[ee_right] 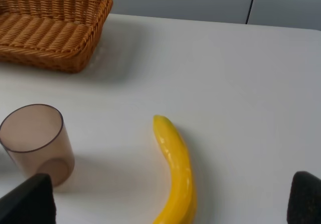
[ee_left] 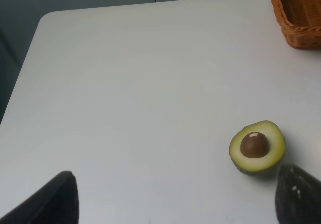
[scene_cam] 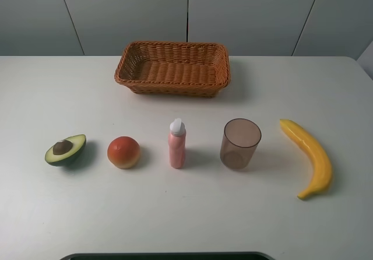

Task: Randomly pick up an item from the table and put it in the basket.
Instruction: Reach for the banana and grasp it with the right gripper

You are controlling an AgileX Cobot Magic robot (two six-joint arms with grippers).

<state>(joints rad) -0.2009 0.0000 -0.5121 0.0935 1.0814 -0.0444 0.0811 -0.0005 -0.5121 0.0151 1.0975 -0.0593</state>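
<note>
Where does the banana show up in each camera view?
Exterior high: the banana lies at the right end of the row, right of the brown cup.
Left wrist: not in it; the halved avocado shows instead.
Right wrist: the banana lies beside the brown cup.
Shared landmark: the wicker basket, in all three.

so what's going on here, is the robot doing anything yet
Nothing is being handled yet. A halved avocado, a round orange-red fruit, a pink bottle, a brown cup and a banana sit in a row on the table, with nothing in the basket behind them. The left gripper is open near the avocado, and the right gripper is open near the banana.
</note>
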